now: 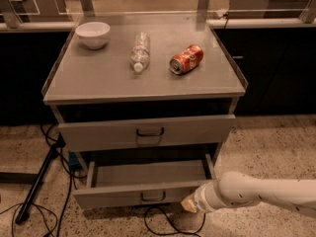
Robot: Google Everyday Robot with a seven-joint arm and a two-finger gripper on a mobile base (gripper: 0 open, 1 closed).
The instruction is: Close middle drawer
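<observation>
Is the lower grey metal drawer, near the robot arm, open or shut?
Open, partly: the wide grey metal middle drawer juts out, showing its bare grey inside. The gripper is at its front panel's right end.

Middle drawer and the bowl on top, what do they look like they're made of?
Middle drawer: likely painted or brushed metal, judging by its flat matte grey panel and thin walls. Bowl: probably ceramic or plastic, smooth white with a soft sheen; the look leaves it open. The pincer is at the drawer front's right end.
</observation>
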